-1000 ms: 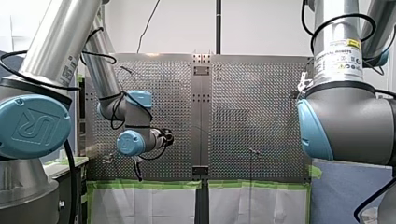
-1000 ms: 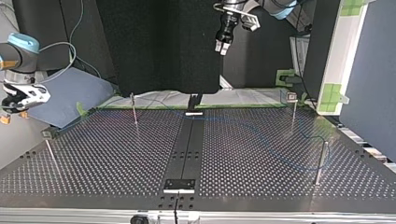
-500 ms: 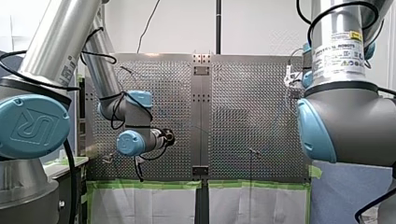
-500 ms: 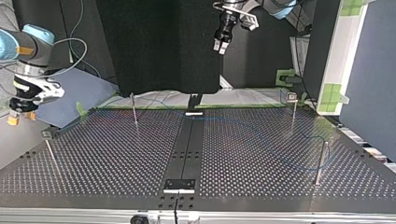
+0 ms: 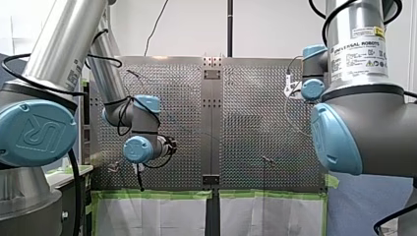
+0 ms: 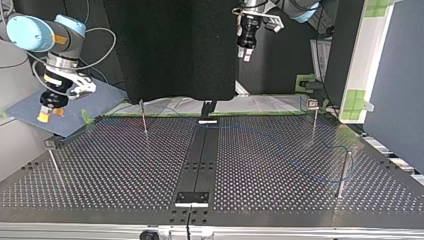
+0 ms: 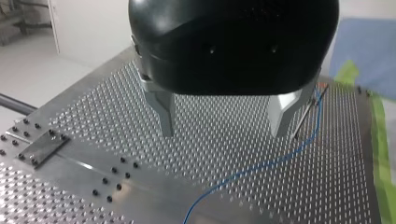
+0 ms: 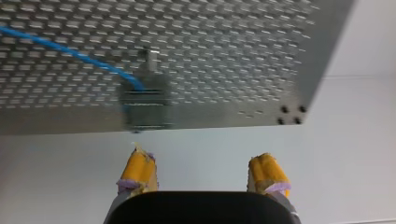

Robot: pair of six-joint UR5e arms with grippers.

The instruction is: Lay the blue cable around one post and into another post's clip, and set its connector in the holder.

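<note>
Now my left hand [image 7: 223, 133] and right hand [image 8: 201, 163] are wide open, empty. The cable [image 7: 266, 163] runs thin between the posts, so I might miss it.

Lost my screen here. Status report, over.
Left end effector open, empty, above the table. Right end effector open, empty, off the table's edge. Cable runs between the posts on the table. No obstruction seen.

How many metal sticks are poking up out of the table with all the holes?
4, going by the top view: a near-left post, a back-left post, a back-right post, a near-right post. Others may be hidden or too thin to see.
</note>
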